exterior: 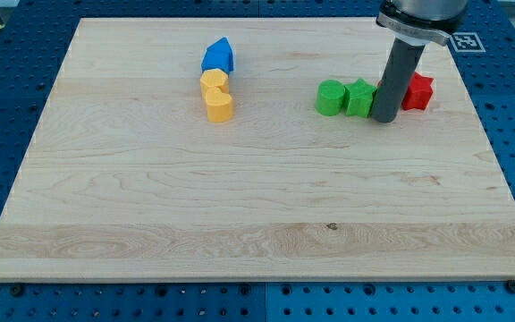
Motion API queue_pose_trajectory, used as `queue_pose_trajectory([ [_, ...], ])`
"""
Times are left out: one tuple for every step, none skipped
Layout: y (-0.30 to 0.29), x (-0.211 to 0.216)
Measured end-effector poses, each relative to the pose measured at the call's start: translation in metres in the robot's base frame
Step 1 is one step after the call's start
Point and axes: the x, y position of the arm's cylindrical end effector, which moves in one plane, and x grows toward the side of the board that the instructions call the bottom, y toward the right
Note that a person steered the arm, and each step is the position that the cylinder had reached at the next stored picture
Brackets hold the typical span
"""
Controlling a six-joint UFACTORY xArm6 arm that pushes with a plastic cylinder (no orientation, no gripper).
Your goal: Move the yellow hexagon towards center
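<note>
The yellow hexagon (213, 83) sits left of the board's middle, toward the view's top, touching a yellow heart-like block (219, 105) just below it and a blue block (218, 56) just above. Well apart, on the view's right, my tip (384, 119) stands between a green block (360, 97) and a red block (417, 92), with a green cylinder (331, 97) further left; there is no gripper, only the rod. The approach seems not yet begun: the tip must likely cross over and get behind the hexagon's upper left side.
</note>
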Motion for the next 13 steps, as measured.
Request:
queue_pose_trajectory([
  [0.001,0.008],
  [-0.008,0.040],
  [-0.042,0.072],
  [-0.089,0.083],
  [-0.143,0.082],
  [-0.186,0.061],
  [-0.218,0.042],
  [-0.237,0.027],
  [-0.256,0.014],
  [-0.272,-0.001],
  [-0.274,-0.024],
  [-0.270,-0.051],
  [-0.256,-0.053],
])
